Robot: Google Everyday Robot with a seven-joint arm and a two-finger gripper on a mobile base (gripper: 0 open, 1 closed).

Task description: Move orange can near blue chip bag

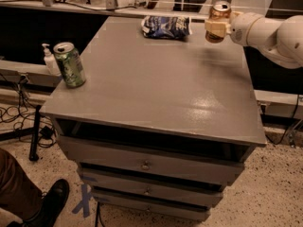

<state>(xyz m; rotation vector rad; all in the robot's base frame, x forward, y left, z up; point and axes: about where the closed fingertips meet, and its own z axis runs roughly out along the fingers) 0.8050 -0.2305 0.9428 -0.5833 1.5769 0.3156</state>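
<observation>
The orange can (218,17) is a golden-orange can with a silver top. It is held upright in my gripper (216,29), above the far right part of the grey cabinet top (156,74). The gripper is shut on the can and comes in from the right on a white arm (267,32). The blue chip bag (166,26) lies flat on the far middle of the top, a short way left of the can.
A green can (69,64) stands at the left edge of the top. A white pump bottle (48,60) sits behind it, off the cabinet. Drawers (147,164) face front. A person's shoe (47,203) is at bottom left; cables lie on the floor at left.
</observation>
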